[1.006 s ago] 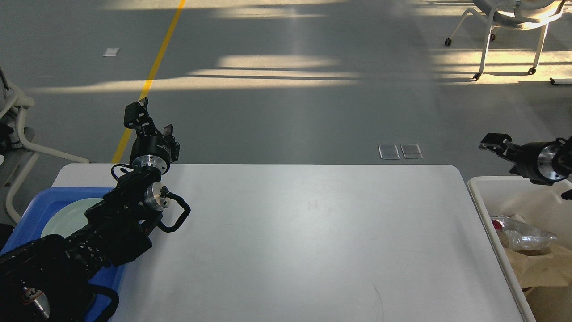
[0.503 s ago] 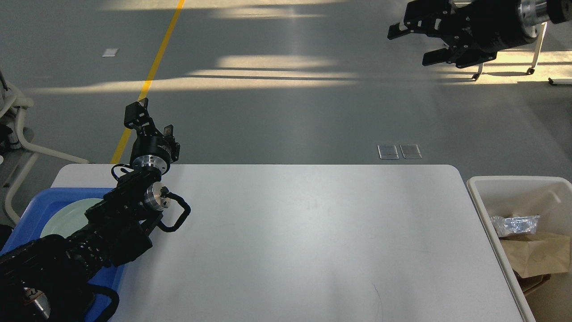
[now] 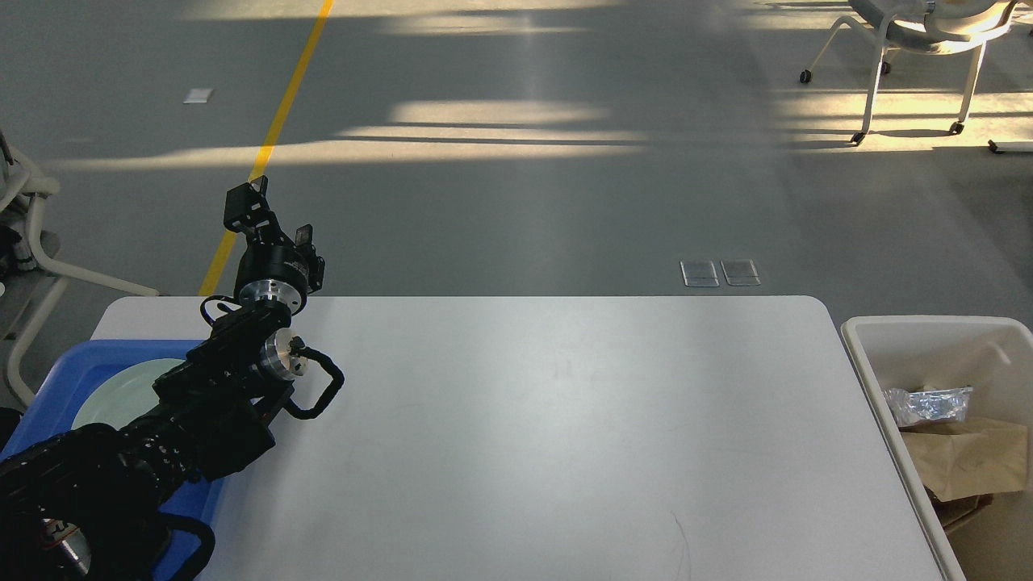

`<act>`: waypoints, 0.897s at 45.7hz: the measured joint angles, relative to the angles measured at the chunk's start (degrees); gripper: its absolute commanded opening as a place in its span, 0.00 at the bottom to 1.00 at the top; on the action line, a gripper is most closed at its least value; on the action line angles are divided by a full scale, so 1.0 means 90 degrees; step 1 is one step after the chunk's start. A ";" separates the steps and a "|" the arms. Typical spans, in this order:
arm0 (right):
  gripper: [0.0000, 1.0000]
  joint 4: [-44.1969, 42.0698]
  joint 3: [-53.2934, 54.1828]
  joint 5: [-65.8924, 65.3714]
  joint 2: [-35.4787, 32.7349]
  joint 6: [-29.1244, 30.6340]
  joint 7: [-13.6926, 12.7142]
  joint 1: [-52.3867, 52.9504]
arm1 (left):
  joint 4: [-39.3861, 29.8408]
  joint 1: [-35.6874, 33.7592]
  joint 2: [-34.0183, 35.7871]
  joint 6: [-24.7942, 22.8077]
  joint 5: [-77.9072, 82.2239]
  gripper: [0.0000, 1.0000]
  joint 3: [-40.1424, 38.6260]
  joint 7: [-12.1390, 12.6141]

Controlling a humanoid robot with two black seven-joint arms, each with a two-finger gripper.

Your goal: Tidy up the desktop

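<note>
White and matte, the tabletop (image 3: 565, 436) fills the middle of my view, round-cornered, between a blue tray (image 3: 60, 379) and a white bin (image 3: 928, 335). My left claw (image 3: 270, 214) hangs above its far-left corner, fingers apart, empty. No readable writing.

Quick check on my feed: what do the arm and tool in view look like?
Only the left arm shows: black segmented housings, silver metal discs at the joints, and a black cable looping out beside the wrist. Its tool is black with two short fingers. The right arm is out of view.
</note>
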 measured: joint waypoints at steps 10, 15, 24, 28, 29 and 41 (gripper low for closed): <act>1.00 -0.0500 -0.0017 0.1380 0.0599 -0.1197 -0.0018 -0.0778 | 0.0001 0.0000 0.0000 0.0000 0.0000 0.96 0.0001 0.0000; 1.00 -0.0971 0.0036 0.2007 0.0853 -0.2105 -0.0019 -0.1419 | 0.0001 0.0000 0.0000 0.0000 0.0000 0.96 0.0001 0.0000; 1.00 -0.1952 0.0865 0.3259 0.1470 -0.4095 -0.0019 -0.2790 | 0.0000 0.0000 0.0000 0.0001 0.0000 0.96 0.0001 0.0000; 1.00 -0.2325 0.1490 0.3453 0.1769 -0.4982 -0.0012 -0.3425 | 0.0000 0.0000 0.0000 0.0001 0.0000 0.96 0.0001 0.0000; 1.00 -0.2405 0.1645 0.3471 0.1849 -0.5167 -0.0011 -0.3581 | 0.0000 0.0000 0.0000 0.0001 0.0000 0.96 0.0001 0.0000; 1.00 -0.3307 0.3234 0.3509 0.2815 -0.6323 0.0007 -0.5010 | -0.0001 0.0000 0.0000 0.0006 0.0000 0.96 0.0001 0.0000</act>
